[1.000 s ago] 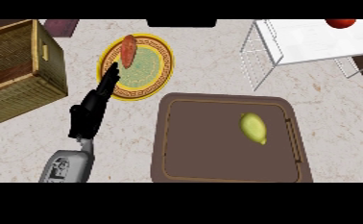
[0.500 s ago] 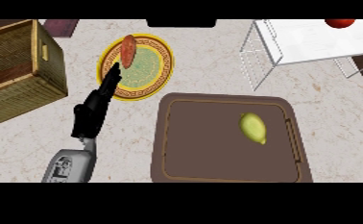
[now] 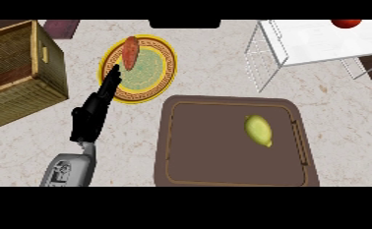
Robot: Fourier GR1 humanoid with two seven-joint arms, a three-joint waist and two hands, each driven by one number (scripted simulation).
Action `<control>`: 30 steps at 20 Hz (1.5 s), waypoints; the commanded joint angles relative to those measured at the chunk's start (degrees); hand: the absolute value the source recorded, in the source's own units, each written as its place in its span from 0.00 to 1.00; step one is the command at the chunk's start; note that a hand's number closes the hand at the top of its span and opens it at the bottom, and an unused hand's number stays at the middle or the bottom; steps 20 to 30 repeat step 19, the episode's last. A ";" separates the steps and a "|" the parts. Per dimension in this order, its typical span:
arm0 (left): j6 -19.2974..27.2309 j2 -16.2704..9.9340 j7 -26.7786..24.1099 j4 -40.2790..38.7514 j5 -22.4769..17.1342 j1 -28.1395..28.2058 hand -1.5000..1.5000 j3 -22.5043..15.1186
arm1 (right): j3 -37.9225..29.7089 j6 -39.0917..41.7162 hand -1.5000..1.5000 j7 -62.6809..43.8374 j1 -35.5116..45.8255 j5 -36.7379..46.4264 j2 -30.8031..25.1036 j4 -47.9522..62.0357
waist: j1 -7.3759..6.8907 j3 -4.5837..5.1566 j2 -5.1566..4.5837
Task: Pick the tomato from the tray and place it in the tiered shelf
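The tomato (image 3: pixel 347 23) already sits on the tiered shelf (image 3: pixel 312 41); the tray (image 3: pixel 236 147) holds only a lemon (image 3: pixel 259 130). The left hand (image 3: pixel 94 110) rests released, fingers straight, beside the plate (image 3: pixel 156 68); the placing looks done, so I judge no further move needed.

The left hand (image 3: pixel 93 115) is held over the bench (image 3: pixel 218 80), fingers straight. Just beyond its fingertips a plate (image 3: pixel 156 66) bearing a reddish vegetable (image 3: pixel 130 52) is seen. To its right lies a tray (image 3: pixel 218 149) with a lemon (image 3: pixel 258 130); far right, a tomato (image 3: pixel 347 23) sits on the tiered shelf (image 3: pixel 312 41).
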State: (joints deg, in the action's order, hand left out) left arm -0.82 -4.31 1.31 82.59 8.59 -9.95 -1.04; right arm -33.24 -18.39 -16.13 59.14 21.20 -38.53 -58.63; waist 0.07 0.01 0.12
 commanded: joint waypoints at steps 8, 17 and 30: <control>1.18 0.04 -3.13 -1.09 0.67 1.83 0.50 0.79 | -10.73 17.09 0.00 -13.79 -11.62 -8.50 -18.16 -0.51 | 1.60 0.01 0.23; -0.53 -0.32 -0.33 1.27 -0.28 1.49 0.50 0.40 | -25.60 33.56 0.00 -1.46 -29.85 -17.74 -27.64 8.28 | 1.12 -0.06 0.08; -0.71 -0.12 1.48 4.18 -1.04 2.34 0.50 0.35 | -28.15 36.74 0.00 3.12 -31.87 -18.64 -31.43 14.48 | 0.63 -0.11 0.02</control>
